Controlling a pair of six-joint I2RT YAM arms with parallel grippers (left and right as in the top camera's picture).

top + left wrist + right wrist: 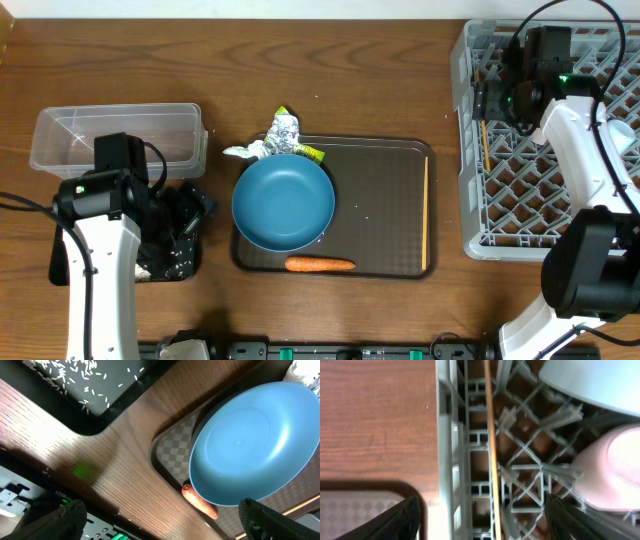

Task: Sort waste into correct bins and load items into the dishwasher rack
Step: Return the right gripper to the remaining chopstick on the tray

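Clear plastic tub (115, 135) sits at the far left, and next to it we see the black tray (100, 390) scattered with rice grains (60, 372). Our left gripper (165, 520) hangs over the table by that tray, fingers spread wide, holding nothing. On the brown serving tray (385, 200) lie the dark blue bowl (283, 202), the carrot (320, 265) just beside it, and one chopstick (426, 215) along the right rim; foil (283, 132) and a yellow-green wrapper (310, 153) rest at its back edge. In the grey rack (470, 150) the second chopstick (491, 460) lies by the left wall, between the parted fingers of our right gripper (487, 520), ungripped, with a pink cup (615, 475) nearby.
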